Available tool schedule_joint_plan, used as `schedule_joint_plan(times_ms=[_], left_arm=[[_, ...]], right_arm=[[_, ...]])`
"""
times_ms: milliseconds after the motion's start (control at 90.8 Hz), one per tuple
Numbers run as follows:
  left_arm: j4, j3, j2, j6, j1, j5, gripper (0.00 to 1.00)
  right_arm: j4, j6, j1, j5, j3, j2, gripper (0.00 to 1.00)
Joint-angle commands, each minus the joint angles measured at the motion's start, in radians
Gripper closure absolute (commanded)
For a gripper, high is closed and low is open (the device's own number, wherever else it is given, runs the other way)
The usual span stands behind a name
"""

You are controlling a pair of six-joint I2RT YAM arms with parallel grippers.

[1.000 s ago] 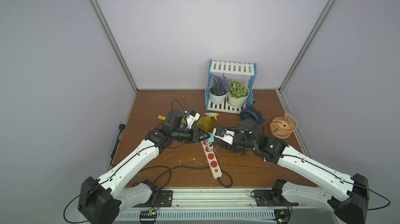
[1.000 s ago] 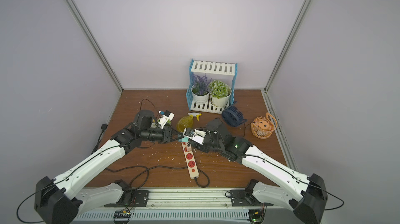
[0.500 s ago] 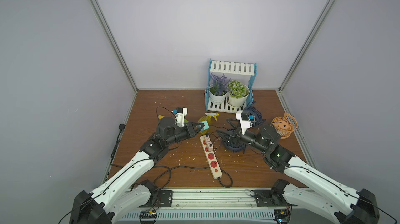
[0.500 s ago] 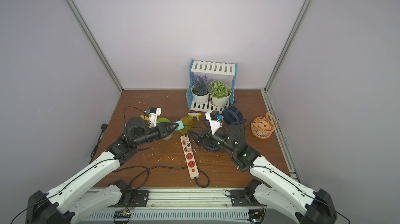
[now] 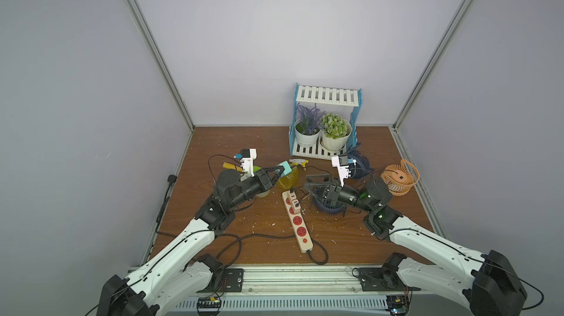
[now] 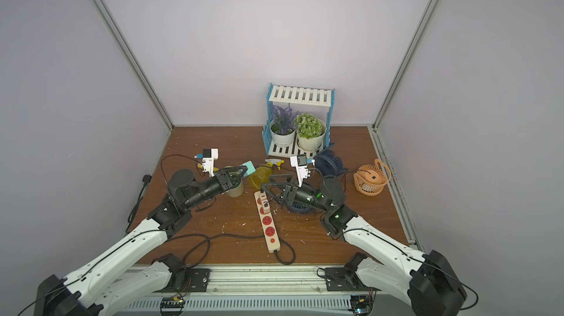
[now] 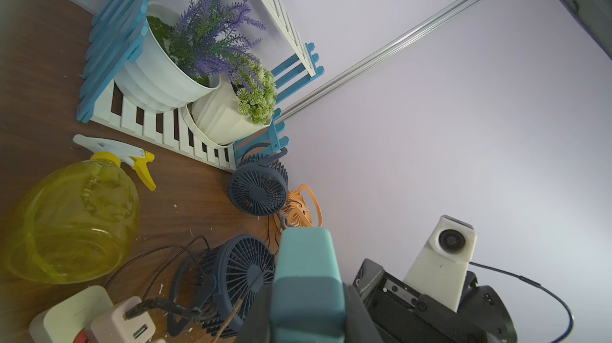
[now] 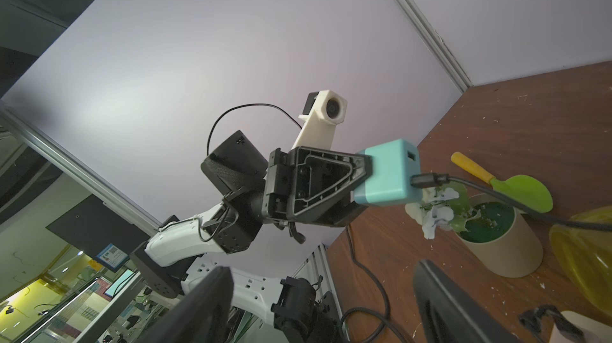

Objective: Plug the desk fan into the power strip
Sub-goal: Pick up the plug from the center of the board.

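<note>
The cream power strip (image 5: 306, 245) (image 6: 273, 245) lies mid-table with red sockets; two pale adapters (image 5: 294, 203) sit in its far end. My left gripper (image 5: 282, 171) (image 6: 244, 171) (image 7: 308, 308) hangs above the table left of that end, shut on a teal adapter (image 5: 286, 167) (image 8: 387, 172) with a black cable (image 8: 480, 189) plugged in. My right gripper (image 5: 306, 184) (image 6: 266, 184) (image 8: 321, 291) is open and empty, right of the strip's far end, over a dark blue desk fan (image 5: 325, 206) (image 7: 238, 278) lying flat. I cannot tell which fan the teal adapter's cable reaches.
A second dark blue fan (image 5: 357, 163) and an orange fan (image 5: 399, 177) stand at the right. A blue-white rack (image 5: 328, 97) holds two potted plants at the back. A yellow spray bottle (image 5: 288, 179), a beige pot (image 8: 496, 245) and a green scoop (image 8: 526, 190) crowd the left gripper. Black cords (image 5: 238, 242) loop near the front edge.
A second ago both grippers met over the strip's far end. They have since pulled apart, the left lifting the teal adapter leftward, the right backing off with jaws opened wide.
</note>
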Motion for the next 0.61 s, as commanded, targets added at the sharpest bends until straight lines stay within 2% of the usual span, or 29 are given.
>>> schedule_joint_plan(times_ms=[0,143,374,594], left_arm=[[0.104,0.008,-0.007,0.002,0.010,0.035,0.94],[0.105,0.008,-0.021,0.023,0.010,0.110,0.94],[0.132,-0.035,-0.078,0.012,0.007,0.191,0.94],[0.163,-0.018,-0.077,0.016,0.003,0.265,0.94]], right_arm=[[-0.115,0.009,0.019,-0.005,0.024,-0.009,0.13],[0.022,0.088,0.011,-0.017,-0.004,0.077,0.14],[0.256,0.188,-0.004,-0.131,0.049,0.191,0.16],[0.349,0.240,-0.007,-0.195,0.095,0.232,0.22]])
